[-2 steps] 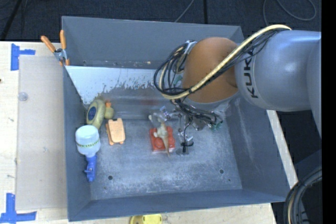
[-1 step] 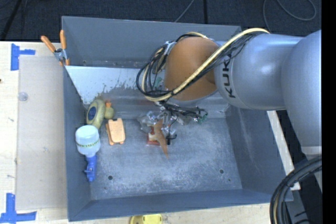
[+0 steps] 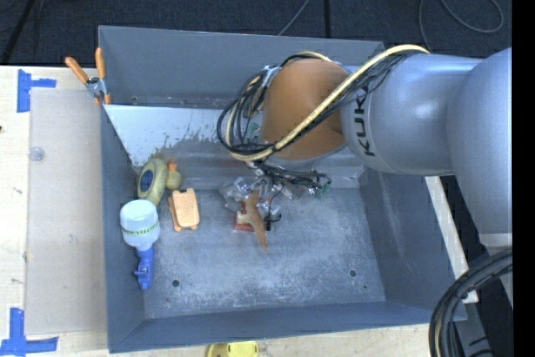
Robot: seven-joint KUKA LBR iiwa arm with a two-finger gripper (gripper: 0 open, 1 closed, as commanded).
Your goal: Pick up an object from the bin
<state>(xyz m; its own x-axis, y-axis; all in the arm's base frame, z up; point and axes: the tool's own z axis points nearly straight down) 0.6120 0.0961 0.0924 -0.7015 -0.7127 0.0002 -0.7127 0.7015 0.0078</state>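
Note:
My gripper (image 3: 257,200) hangs low in the middle of the bin, under the arm's orange cover. Right below it, touching or nearly touching, lies a small reddish-brown thing (image 3: 249,221) with a thin brown stick pointing toward the front right. Whether the gripper has hold of it I cannot tell. A flat orange block (image 3: 185,210) rests on the floor a short way to the left.
Along the left wall lie a round yellow-green tape-measure-like thing (image 3: 155,178) and a white-capped bottle with a blue end (image 3: 140,232). The arm comes in from the right over the bin's back half. The grey floor stretches toward the front and right.

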